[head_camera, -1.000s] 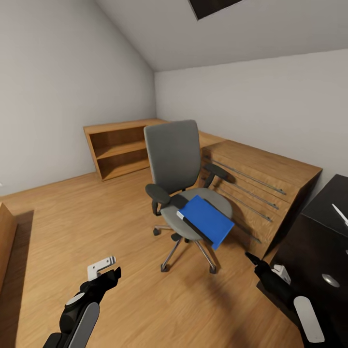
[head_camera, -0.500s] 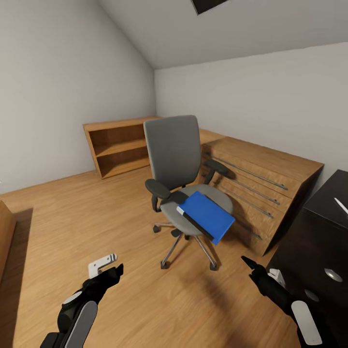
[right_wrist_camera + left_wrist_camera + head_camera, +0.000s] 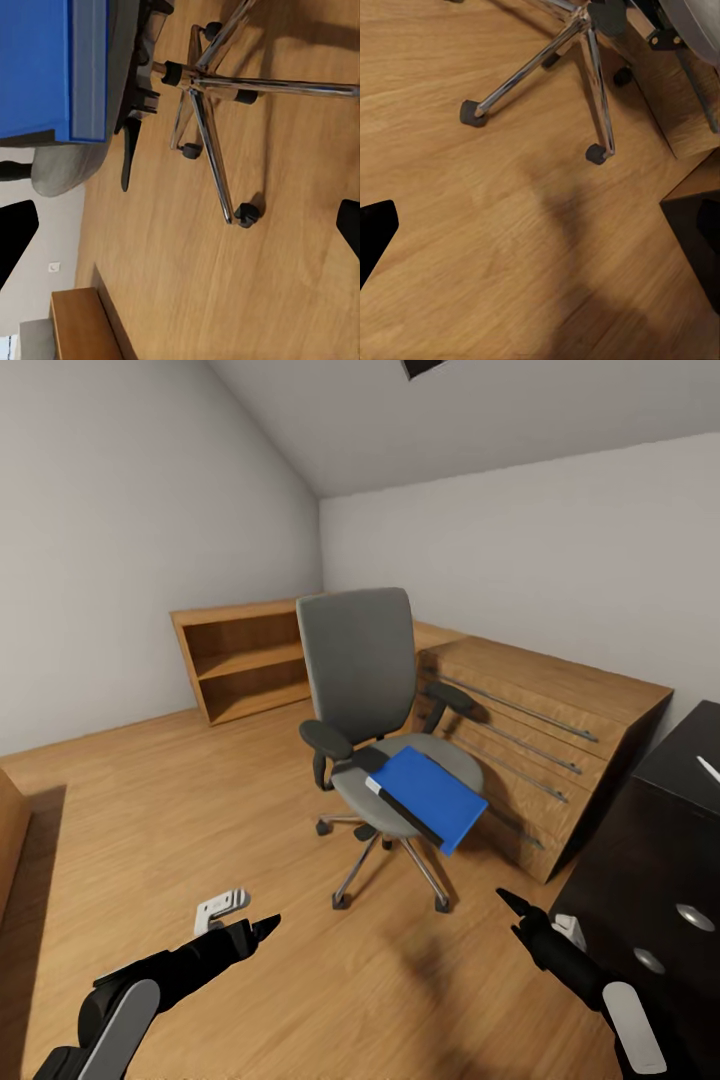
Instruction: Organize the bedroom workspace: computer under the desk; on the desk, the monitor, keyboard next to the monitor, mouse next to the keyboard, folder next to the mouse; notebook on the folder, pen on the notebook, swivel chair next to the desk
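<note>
The grey swivel chair (image 3: 358, 680) stands mid-room on its chrome star base (image 3: 547, 64), apart from the black desk (image 3: 650, 840) at the right edge. The blue folder (image 3: 432, 795) lies on the seat, jutting over its front, with a dark strip along its near edge. It also shows from the right wrist as the folder (image 3: 37, 67) above the base (image 3: 225, 82). My left gripper (image 3: 262, 930) hangs open low over the floor, short of the chair. My right gripper (image 3: 512, 905) is open beside the desk's corner. Computer, keyboard, mouse, notebook and pen are out of view.
A wooden open shelf (image 3: 245, 660) and a low wooden drawer cabinet (image 3: 540, 740) line the far walls behind the chair. A small white piece is part of my left gripper. The desk front carries silver knobs (image 3: 695, 917).
The view has shifted a little, bringing the chair slightly closer. My left arm has stretched forward and to the right over the floor. The right gripper has barely moved.
</note>
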Robot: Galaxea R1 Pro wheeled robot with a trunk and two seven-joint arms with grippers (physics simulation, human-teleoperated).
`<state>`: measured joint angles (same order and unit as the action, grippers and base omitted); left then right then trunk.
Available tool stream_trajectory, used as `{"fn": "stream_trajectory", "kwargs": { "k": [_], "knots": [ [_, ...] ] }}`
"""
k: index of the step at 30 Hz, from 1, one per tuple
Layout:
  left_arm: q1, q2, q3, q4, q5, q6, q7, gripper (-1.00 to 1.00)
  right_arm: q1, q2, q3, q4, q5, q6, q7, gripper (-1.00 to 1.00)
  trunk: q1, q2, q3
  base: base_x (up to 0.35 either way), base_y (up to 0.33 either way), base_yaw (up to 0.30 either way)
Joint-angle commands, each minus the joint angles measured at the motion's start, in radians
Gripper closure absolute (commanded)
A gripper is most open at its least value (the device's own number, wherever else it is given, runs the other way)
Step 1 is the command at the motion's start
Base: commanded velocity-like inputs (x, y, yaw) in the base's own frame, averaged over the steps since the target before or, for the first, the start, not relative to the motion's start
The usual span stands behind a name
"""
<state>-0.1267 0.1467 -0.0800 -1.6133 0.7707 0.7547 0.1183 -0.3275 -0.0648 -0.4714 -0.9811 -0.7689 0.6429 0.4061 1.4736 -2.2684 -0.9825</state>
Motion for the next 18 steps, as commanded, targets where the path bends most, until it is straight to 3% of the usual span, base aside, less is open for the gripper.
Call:
{"fn": "stream_trajectory", "kwargs": {
  "k": [1, 8, 18],
  "knots": [
    [-0.001, 0.001, -0.001, -0.001, 0.011, 0.003, 0.009, -1.0, -0.001, 0.001, -0.003, -0.001, -0.003, 0.007, 0.005, -1.0, 0.004, -0.008, -0.004, 0.0, 0.0, 0.0],
    [-0.001, 0.001, -0.002, 0.002, 0.008, 0.003, 0.008, -1.0, -0.001, 0.003, 0.004, -0.004, -0.001, 0.007, 0.08, -1.0, 0.011, -0.022, -0.01, 0.0, 0.0, 0.0],
    [-0.001, 0.001, -0.004, 0.02, 0.001, -0.001, 0.008, -1.0, -0.001, 0.005, 0.006, -0.002, -0.001, 0.006, 0.094, -1.0, 0.011, -0.022, -0.01, 0.086, 0.0, 0.0]
  ]
}}
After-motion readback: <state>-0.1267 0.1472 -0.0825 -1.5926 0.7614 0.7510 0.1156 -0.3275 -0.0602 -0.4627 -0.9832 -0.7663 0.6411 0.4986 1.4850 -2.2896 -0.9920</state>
